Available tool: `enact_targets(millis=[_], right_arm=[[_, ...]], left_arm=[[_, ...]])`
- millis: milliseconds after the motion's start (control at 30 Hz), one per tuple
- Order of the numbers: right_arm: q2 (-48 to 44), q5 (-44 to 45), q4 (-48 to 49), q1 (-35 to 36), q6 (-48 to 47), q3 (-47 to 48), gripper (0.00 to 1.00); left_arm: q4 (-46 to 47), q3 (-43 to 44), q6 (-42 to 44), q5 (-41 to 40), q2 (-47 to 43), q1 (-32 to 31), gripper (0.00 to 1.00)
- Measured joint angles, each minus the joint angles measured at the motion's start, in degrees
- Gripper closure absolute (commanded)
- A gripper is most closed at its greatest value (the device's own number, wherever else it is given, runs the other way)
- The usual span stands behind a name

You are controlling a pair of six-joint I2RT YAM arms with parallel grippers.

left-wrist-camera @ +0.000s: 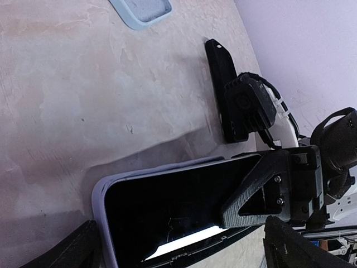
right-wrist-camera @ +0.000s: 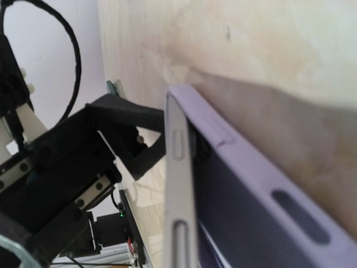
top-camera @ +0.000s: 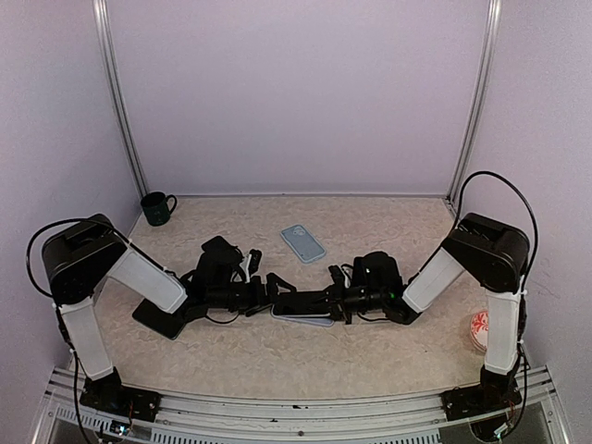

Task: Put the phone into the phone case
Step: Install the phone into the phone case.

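Note:
The phone [top-camera: 301,303] lies at the table's middle, its black screen [left-wrist-camera: 178,206] up, inside the lavender phone case [left-wrist-camera: 100,201]. Seen edge-on, the phone's side with its buttons [right-wrist-camera: 178,184] stands apart from the case wall [right-wrist-camera: 251,178], so that edge is not seated. My left gripper [left-wrist-camera: 184,248] is open, its fingers either side of the phone's left end [top-camera: 280,296]. My right gripper [top-camera: 335,298] is shut, and one black finger [left-wrist-camera: 268,190] lies across the screen's right end. Its own fingers do not show in the right wrist view.
A light blue phone case [top-camera: 302,243] lies behind the phone, also at the left wrist view's top edge [left-wrist-camera: 142,10]. A green mug [top-camera: 157,208] stands back left. A dark flat object [top-camera: 162,319] lies under the left arm. A red-and-white item [top-camera: 478,328] sits at the right.

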Motion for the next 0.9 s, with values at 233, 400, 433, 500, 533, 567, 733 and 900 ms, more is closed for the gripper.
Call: enact_targets(millis=[233, 400, 433, 500, 533, 567, 733, 900], right_arm=[[0.7, -0.9, 0.3, -0.2, -0.6, 0.5, 1.00], [1.3, -1.4, 1.3, -0.4, -0.7, 0.5, 1.00], [1.3, -1.5, 1.4, -0.4, -0.7, 0.5, 1.00], [1.6, -1.7, 2.1, -0.5, -0.5, 0.4, 1.00], [1.8, -1.8, 2.5, -0.5, -0.3, 0.4, 1.00], [2.0, -1.9, 3.0, -0.5, 0.0, 0.4, 1.00], [3.5, -1.8, 7.3, -0.6, 1.8, -0.5, 1.00], [4.1, -1.5, 10.3, -0.3, 2.7, -1.6, 1.00]], left_arm=[[-0.6, 1.6, 0.6, 0.1, 1.1, 0.3, 0.01], [-0.6, 1.7, 0.6, 0.0, 1.2, 0.2, 0.01], [-0.6, 1.7, 0.6, -0.1, 1.2, 0.2, 0.01], [-0.6, 1.7, 0.6, -0.2, 1.2, 0.2, 0.01], [-0.6, 1.7, 0.6, -0.2, 1.2, 0.2, 0.01], [-0.6, 1.7, 0.6, -0.2, 1.2, 0.2, 0.01], [-0.5, 1.7, 0.6, -0.5, 1.2, 0.1, 0.01], [-0.8, 1.2, 0.6, 0.1, 0.7, 0.3, 0.01]])
